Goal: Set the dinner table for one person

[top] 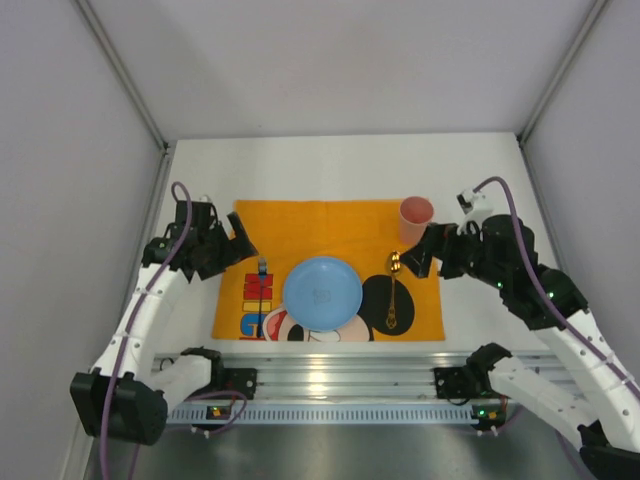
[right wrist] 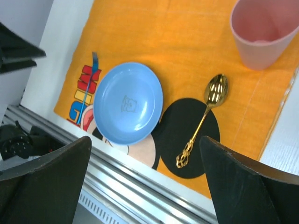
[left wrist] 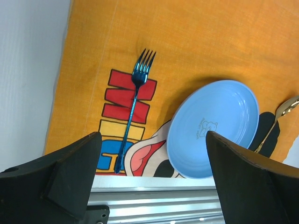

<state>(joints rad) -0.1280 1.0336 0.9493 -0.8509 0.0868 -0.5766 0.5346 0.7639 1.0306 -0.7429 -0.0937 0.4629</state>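
White desk [top: 340, 165], its long axis seemingly left-to-right, lies under the orange cloth [top: 330, 225] serving as place mat, the left claw [left wrist: 152, 137] and right claw [right wrist: 145, 140] hovering spread apart and empty either side of the blue plate [top: 322, 292], with the pink cup [top: 416, 217] beyond-right of it, the gold spoon [top: 393, 290] right and the blue fork [top: 262, 288] left, handles nearward for a diner.

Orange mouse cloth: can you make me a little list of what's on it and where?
cloth: orange, cartoon mouse, flat on the white table
plate: blue, empty, middle of the cloth, nearer the arms
fork: blue, left of the plate, tines pointing away from the arms
spoon: gold, right of the plate, bowl pointing away
cup: pink, upright, far right corner
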